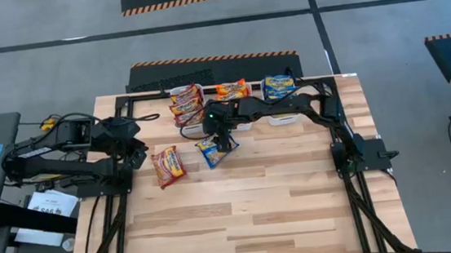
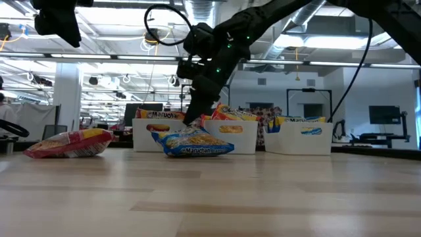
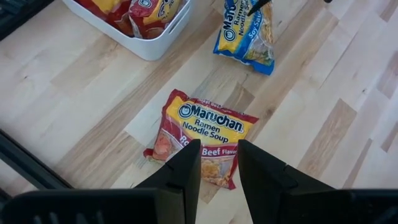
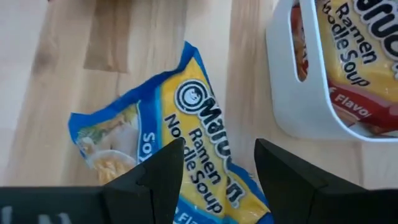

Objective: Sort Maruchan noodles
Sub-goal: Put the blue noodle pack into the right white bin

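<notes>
Two loose packets are lying on the surface: one blue packet [image 1: 210, 151] under the open right tool [image 1: 224, 142], one maroon packet [image 1: 167, 165] near the left tool [image 1: 136, 155], which is part open.

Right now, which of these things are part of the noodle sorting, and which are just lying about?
Part of the job:
blue packet, under the open right gripper
red packet, loose on the table
three white bins holding sorted packets

Lying about:
black mat behind the table
papers beside the left arm

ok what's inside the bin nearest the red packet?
The left white bin holds red noodle packets, stacked and overlapping; the left wrist view shows some. Anything beneath them is covered, so the count is unclear.
</notes>
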Tool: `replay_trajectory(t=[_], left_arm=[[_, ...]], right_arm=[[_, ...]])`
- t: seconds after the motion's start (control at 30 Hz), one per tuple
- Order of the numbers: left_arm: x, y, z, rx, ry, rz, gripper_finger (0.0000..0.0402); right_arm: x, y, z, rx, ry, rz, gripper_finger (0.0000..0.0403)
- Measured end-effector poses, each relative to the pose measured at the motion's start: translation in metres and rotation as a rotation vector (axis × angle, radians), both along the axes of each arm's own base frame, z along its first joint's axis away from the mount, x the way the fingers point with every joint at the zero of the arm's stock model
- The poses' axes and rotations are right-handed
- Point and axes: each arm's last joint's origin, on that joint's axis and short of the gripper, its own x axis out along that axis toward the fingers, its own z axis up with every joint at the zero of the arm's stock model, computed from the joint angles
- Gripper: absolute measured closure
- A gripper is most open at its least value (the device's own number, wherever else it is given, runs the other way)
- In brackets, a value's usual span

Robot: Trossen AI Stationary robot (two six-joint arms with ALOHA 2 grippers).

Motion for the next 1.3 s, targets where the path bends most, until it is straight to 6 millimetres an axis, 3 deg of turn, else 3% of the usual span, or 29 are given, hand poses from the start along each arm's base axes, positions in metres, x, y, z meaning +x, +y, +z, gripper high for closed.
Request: replay_trajectory(t=[0.2,0.43,0.67,0.8,1.03,1.3], left_arm=[[0.0,0.0,0.0,0.0,0.0,0.0,0.031],[0.0,0.0,0.0,0.0,0.0,0.0,0.031],[0.0,0.0,0.0,-0.007,-0.001,-0.002,0.031],[0.0,0.0,0.0,-0.007,-0.001,-0.003,0.031],[0.0,0.0,0.0,0.011,0.007,-0.027,0.031],[0.0,0.0,0.0,0.026,0.014,-0.046,0.031]], right_arm=[[-0.002,-0.002,-0.001,0.029,0.008,0.017,0.018],[0.004,0.0,-0.029,0.04,0.073,0.01,0.018],[0.004,0.006,-0.031,0.031,0.094,0.03,0.0187],[0.004,0.008,-0.031,0.031,0.103,0.011,0.0236],[0.005,0.021,-0.03,0.026,0.113,0.03,0.0384],[0.005,0.041,-0.015,-0.011,0.2,-0.035,0.0396]])
